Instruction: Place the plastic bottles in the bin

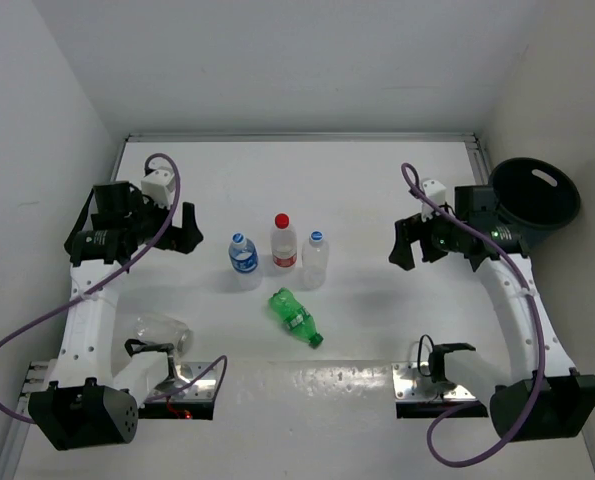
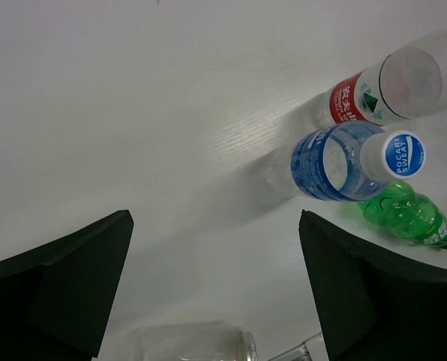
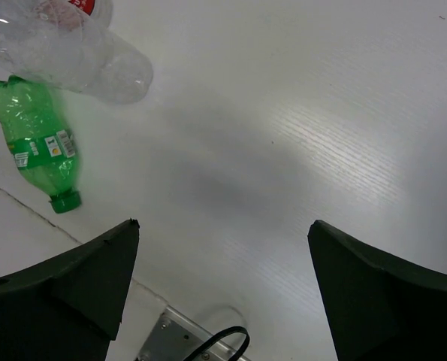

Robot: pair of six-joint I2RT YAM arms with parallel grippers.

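Note:
Three bottles stand mid-table: a blue-labelled one (image 1: 243, 258), a red-capped one (image 1: 282, 242) and a clear blue-capped one (image 1: 316, 255). A green bottle (image 1: 296, 317) lies on its side in front of them. The dark bin (image 1: 535, 198) stands at the far right. My left gripper (image 1: 182, 232) is open and empty, left of the bottles. My right gripper (image 1: 400, 245) is open and empty, right of them. The left wrist view shows my open gripper (image 2: 215, 218), the blue-labelled bottle (image 2: 332, 162), the red bottle (image 2: 369, 94) and the green bottle (image 2: 407, 214). The right wrist view shows my open gripper (image 3: 223, 224), the green bottle (image 3: 35, 143) and the clear bottle (image 3: 73, 56).
A clear glass jar (image 1: 162, 333) lies on its side near the left arm's base; it also shows in the left wrist view (image 2: 185, 344). Metal base plates (image 1: 437, 385) with cables sit at the near edge. White walls enclose the table on three sides.

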